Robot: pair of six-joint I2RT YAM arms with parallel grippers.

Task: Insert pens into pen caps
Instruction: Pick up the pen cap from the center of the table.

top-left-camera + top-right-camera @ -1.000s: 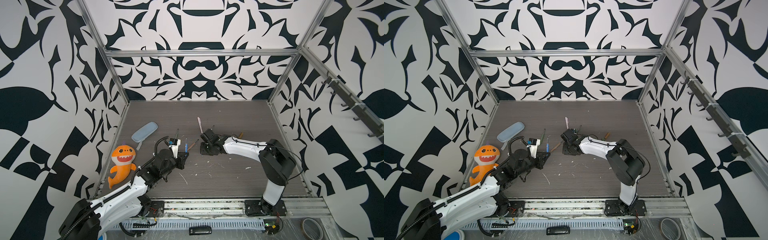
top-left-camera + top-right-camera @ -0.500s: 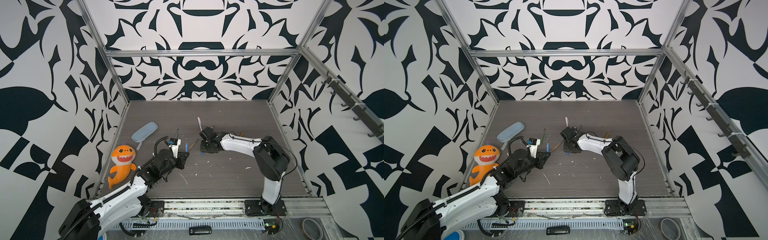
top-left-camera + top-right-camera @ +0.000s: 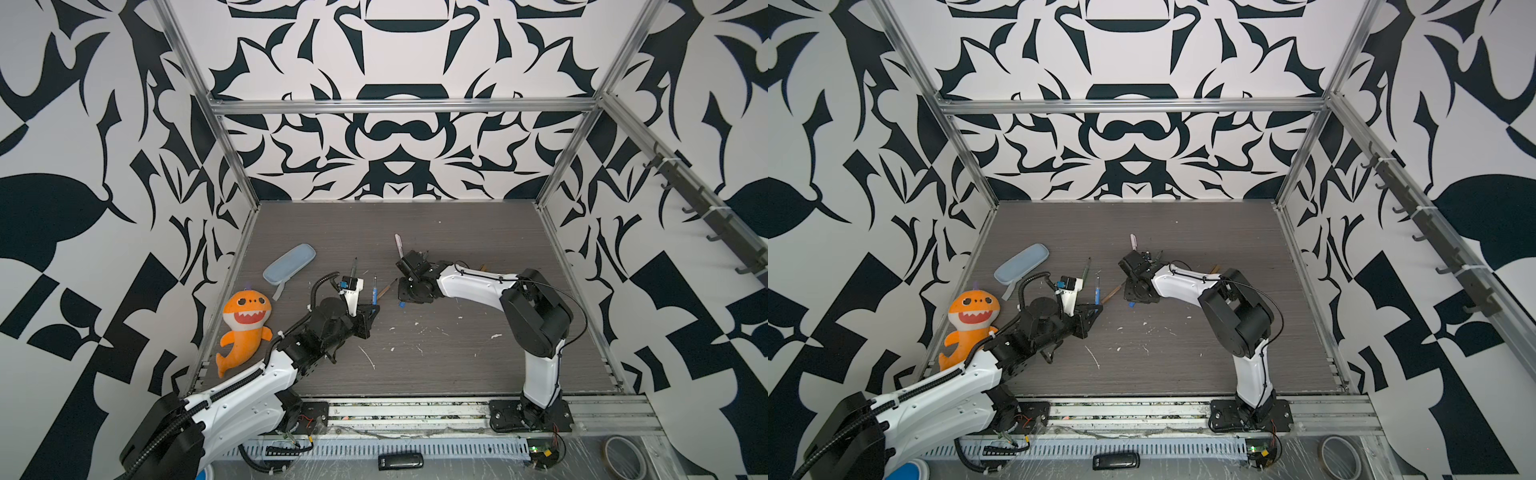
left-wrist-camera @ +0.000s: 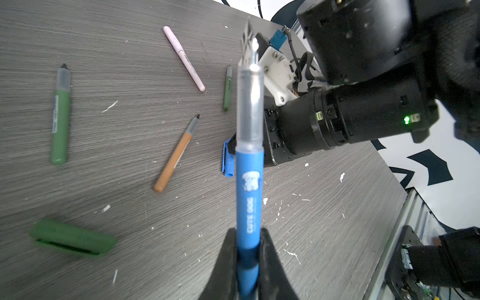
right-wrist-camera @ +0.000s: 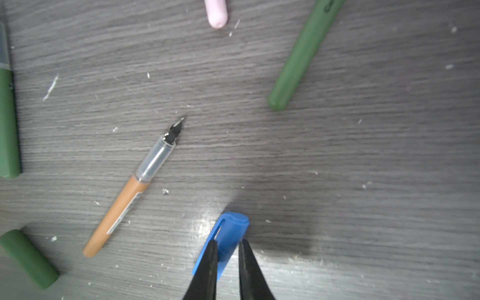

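Observation:
My left gripper (image 4: 248,249) is shut on the blue pen (image 4: 248,181), whose nib points up and away; in a top view the gripper (image 3: 372,309) sits left of centre. My right gripper (image 5: 227,249) is part open around the blue cap (image 5: 228,233), low against the table, and in a top view the cap (image 3: 401,304) shows under it. Loose on the table lie an orange-brown pen (image 5: 130,192), two green pens (image 4: 60,117) (image 4: 227,89), a pink pen (image 4: 184,58) and a green cap (image 4: 72,239).
A pale blue pencil case (image 3: 289,264) and an orange shark plush (image 3: 245,324) lie by the left wall. White flecks (image 3: 368,356) dot the front of the table. Patterned walls close in three sides.
The right arm's elbow has swung a little to the left while its gripper stayed at the blue cap. The left arm with the blue pen has not moved.

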